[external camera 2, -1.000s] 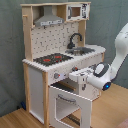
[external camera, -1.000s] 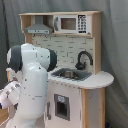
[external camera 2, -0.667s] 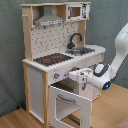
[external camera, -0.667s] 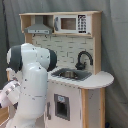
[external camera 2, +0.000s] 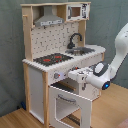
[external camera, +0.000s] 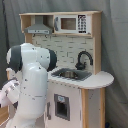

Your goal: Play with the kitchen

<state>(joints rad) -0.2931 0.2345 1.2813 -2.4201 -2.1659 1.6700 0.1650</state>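
Note:
The kitchen [external camera 2: 40, 75] is a tall toy unit of pale wood and white panels, seen in both exterior views. It has a black-red stovetop [external camera 2: 52, 59], a black faucet [external camera 2: 74, 40] and a sink [external camera: 70, 75]. A pegboard back and a hood [external camera 2: 50, 21] sit above. Its oven door [external camera 2: 70, 107] hangs open toward the front. In the second exterior view my gripper [external camera 2: 79, 75] reaches from the right to the front panel just under the counter, above the open door. In the first exterior view my own arm [external camera: 32, 85] hides the gripper.
A toy microwave [external camera: 70, 23] sits in the upper shelf. A grey curtain [external camera 2: 10, 50] hangs behind the kitchen. The wooden floor [external camera 2: 112, 112] runs along the second exterior view's right, under my arm [external camera 2: 119, 52].

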